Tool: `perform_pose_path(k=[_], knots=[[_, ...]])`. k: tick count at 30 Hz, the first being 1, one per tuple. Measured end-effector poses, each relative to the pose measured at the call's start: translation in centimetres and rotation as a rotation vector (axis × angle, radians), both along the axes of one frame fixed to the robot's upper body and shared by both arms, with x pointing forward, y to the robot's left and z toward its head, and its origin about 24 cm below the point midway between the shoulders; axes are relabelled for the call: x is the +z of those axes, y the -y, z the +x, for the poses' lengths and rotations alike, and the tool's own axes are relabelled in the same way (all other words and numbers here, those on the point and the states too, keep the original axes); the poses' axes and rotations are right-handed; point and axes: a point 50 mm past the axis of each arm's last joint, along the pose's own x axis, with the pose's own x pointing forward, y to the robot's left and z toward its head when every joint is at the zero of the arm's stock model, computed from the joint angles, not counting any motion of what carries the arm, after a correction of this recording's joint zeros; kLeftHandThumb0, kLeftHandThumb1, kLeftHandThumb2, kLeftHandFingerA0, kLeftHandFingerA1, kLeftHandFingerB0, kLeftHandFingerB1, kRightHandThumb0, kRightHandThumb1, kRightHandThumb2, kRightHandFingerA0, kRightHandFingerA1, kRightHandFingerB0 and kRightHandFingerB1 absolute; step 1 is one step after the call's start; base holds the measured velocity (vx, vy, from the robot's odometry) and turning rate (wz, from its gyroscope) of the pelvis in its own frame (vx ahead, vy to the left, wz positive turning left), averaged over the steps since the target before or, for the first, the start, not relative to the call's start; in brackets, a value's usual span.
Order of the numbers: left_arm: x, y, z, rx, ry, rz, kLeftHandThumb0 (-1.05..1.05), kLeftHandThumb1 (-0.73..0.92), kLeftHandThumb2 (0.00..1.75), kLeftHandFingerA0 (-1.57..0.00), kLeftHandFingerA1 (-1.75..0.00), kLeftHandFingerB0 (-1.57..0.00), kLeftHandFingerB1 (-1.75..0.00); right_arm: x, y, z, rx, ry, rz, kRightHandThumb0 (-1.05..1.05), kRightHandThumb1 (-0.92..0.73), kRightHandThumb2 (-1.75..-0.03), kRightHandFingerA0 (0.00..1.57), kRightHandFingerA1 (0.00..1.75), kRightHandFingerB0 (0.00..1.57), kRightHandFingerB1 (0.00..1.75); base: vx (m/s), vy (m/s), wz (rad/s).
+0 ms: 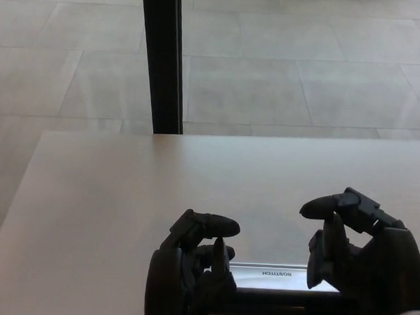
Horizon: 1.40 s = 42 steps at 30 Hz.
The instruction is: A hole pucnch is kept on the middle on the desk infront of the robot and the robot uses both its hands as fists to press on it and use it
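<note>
Fists (191,279) (362,269) covering punch (274,277), desk (111,195), pillar (163,58)

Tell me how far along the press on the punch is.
Done: both hands are at the punch, left hand on its left end, right hand over its right end, fingers curled. In hand: getting into place to press the silver lever. Left: pressing the lever fully down; releasing comes after.

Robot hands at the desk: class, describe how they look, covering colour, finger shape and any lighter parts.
Both the left robot hand and the right robot hand are matte black, with thick, blocky, jointed fingers ending in rounded tips. A pale grey or white patch shows at the right wrist. No cables or markings can be seen.
</note>
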Motion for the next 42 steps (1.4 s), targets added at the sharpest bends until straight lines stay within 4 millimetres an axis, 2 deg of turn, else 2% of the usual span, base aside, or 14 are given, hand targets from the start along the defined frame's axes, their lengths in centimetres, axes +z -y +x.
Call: perform_pose_path(k=[7, 11, 15, 21, 25, 26, 27, 28, 29, 30, 38, 39, 41, 42], knots=[[-0.1, -0.1, -0.1, 0.016, 0.014, -0.008, -0.35, 0.92, 0.78, -0.87, -1.75, -0.40, -1.62, -2.5, -0.1, -0.2, -0.018, -0.077, -0.006, -0.55, -0.50, -0.94, 1.19, 1.69, 1.00, 1.22, 0.00, 0.000, 0.00], [-0.3, -0.1, -0.1, 0.025, 0.015, -0.010, -0.35, 0.92, 0.79, -0.87, -1.75, -0.38, -1.57, -3.3, -0.2, -0.1, -0.033, -0.088, -0.001, -0.55, -0.45, -1.04, 1.30, 1.68, 1.02, 1.29, 0.00, 0.000, 0.00], [-0.7, -0.2, -0.2, 0.035, 0.006, -0.009, -0.35, 0.92, 0.75, -0.87, -1.75, -0.44, -1.45, -4.0, -0.1, 0.2, -0.056, -0.084, 0.011, -0.60, -0.49, -1.03, 1.21, 1.74, 0.98, 1.38, 0.00, 0.000, 0.00], [-1.0, -0.3, -0.2, 0.049, 0.008, -0.010, -0.35, 0.92, 0.75, -0.89, -1.75, -0.47, -1.56, -4.5, 0.1, 0.7, -0.090, -0.052, 0.019, -0.60, -0.45, -1.03, 1.31, 1.70, 1.03, 1.31, 0.00, 0.000, 0.00], [-1.4, -0.4, -0.2, 0.066, 0.014, -0.009, -0.34, 0.91, 0.80, -0.92, -1.75, -0.44, -1.73, -4.8, 0.1, 0.8, -0.109, -0.032, 0.030, -0.61, -0.49, -1.06, 1.22, 1.75, 1.00, 1.40, 0.00, 0.000, 0.00], [-1.6, -0.4, -0.2, 0.072, 0.014, -0.008, -0.33, 0.91, 0.83, -0.96, -1.75, -0.45, -1.75, -4.9, 0.0, 0.9, -0.113, -0.027, 0.032, -0.67, -0.46, -1.13, 1.43, 1.48, 1.06, 1.23, 0.00, 0.000, 0.00], [-1.7, -0.5, -0.3, 0.075, 0.015, -0.006, -0.31, 0.91, 0.85, -0.97, -1.75, -0.47, -1.75, -4.9, 0.0, 0.9, -0.116, -0.022, 0.032, -0.62, -0.49, -1.05, 1.23, 1.75, 1.00, 1.40, 0.00, 0.000, 0.00], [-1.9, -0.5, -0.3, 0.082, 0.021, -0.002, -0.31, 0.91, 0.85, -0.97, -1.75, -0.47, -1.75, -5.0, -0.1, 0.9, -0.121, -0.014, 0.033, -0.62, -0.49, -1.05, 1.23, 1.75, 1.00, 1.40, 0.00, 0.000, 0.00], [-2.0, -0.5, -0.3, 0.085, 0.025, 0.001, -0.33, 0.90, 0.80, -0.98, -1.75, -0.48, -1.73, -5.1, -0.2, 0.9, -0.126, -0.010, 0.035, -0.68, -0.46, -1.13, 1.44, 1.50, 1.06, 1.23, 0.00, 0.000, 0.00], [-2.1, -0.6, -0.3, 0.089, 0.028, 0.003, -0.33, 0.92, 0.76, -0.94, -1.75, -0.44, -1.69, -5.2, -0.2, 0.9, -0.130, -0.007, 0.039, -0.60, -0.49, -1.08, 1.23, 1.75, 0.99, 1.43, 0.00, 0.000, 0.00], [-3.3, -0.9, -0.5, 0.135, 0.073, 0.051, -0.33, 0.92, 0.78, -0.98, -1.75, -0.49, -1.74, -6.2, -0.4, 0.5, -0.186, 0.020, 0.048, -0.55, -0.55, -1.16, 1.32, 1.75, 0.99, 1.51, 0.00, 0.000, 0.00], [-3.5, -1.0, -0.6, 0.146, 0.078, 0.062, -0.32, 0.91, 0.80, -0.97, -1.75, -0.49, -1.70, -6.3, -0.3, 0.5, -0.194, 0.024, 0.044, -0.64, -0.50, -1.18, 1.43, 1.50, 1.14, 1.34, 0.00, 0.000, 0.00], [-3.8, -1.1, -0.6, 0.163, 0.088, 0.080, -0.33, 0.91, 0.78, -0.96, -1.75, -0.48, -1.68, -6.5, -0.3, 0.3, -0.206, 0.031, 0.034, -0.63, -0.50, -1.18, 1.42, 1.50, 1.14, 1.34, 0.00, 0.000, 0.00], [-3.9, -1.1, -0.6, 0.176, 0.099, 0.093, -0.34, 0.91, 0.79, -0.97, -1.75, -0.49, -1.70, -6.7, -0.3, 0.3, -0.215, 0.037, 0.028, -0.59, -0.52, -1.13, 1.23, 1.75, 0.97, 1.55, 0.00, 0.000, 0.00]])
